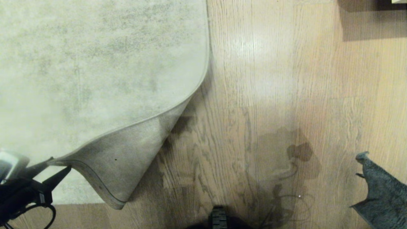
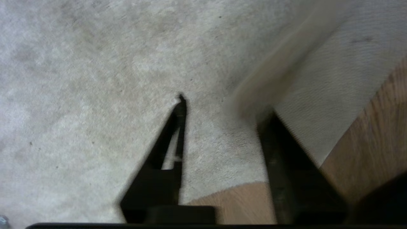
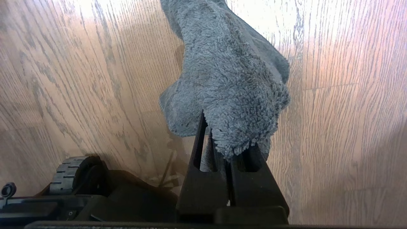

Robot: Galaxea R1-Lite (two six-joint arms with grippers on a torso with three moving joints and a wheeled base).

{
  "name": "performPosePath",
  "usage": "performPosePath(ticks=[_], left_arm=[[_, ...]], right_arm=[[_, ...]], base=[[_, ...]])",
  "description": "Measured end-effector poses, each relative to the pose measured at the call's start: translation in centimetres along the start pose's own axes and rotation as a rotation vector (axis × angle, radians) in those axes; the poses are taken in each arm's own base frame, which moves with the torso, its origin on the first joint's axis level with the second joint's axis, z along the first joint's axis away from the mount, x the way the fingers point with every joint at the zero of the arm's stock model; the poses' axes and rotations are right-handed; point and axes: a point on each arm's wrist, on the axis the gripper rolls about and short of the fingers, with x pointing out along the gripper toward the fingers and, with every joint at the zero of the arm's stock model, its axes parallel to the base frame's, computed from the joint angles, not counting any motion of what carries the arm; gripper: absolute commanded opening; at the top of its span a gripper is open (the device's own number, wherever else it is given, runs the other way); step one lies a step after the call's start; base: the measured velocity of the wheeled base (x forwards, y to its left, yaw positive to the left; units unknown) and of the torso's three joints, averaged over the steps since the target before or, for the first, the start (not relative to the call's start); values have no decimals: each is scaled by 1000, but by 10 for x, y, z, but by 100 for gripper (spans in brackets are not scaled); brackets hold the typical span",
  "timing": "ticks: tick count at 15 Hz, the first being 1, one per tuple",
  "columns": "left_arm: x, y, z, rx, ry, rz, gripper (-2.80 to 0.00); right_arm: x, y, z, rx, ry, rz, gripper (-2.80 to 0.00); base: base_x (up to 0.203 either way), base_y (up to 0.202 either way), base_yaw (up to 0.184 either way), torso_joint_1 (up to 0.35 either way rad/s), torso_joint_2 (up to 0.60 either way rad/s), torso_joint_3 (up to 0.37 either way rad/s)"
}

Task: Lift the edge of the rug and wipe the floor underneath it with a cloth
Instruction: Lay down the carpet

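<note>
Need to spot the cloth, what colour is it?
Dark grey-teal and fuzzy; the cloth shows best in the right wrist view.

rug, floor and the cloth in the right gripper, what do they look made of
The rug: seemingly short-pile woven textile, matte, mottled grey-beige; its folded-over corner shows a smoother, darker backing.
The floor: wood or wood-look planks, going by grain lines, plank seams and a slight sheen.
The cloth: fuzzy, looped grey pile, probably microfibre, clamped in the right gripper.
</note>
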Motion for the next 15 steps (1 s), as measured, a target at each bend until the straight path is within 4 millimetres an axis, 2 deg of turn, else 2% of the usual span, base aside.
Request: performPosePath(ticks=[9,15], left_arm=[[-21,-5,29,-97,-111,41,0],[-56,-28,40,-143,-70,69,0]], right_arm=[[0,0,0,0,0,0,-280],[0,0,0,0,0,0,-280]], base=[[0,0,0,0,0,0],[0,0,0,0,0,0]])
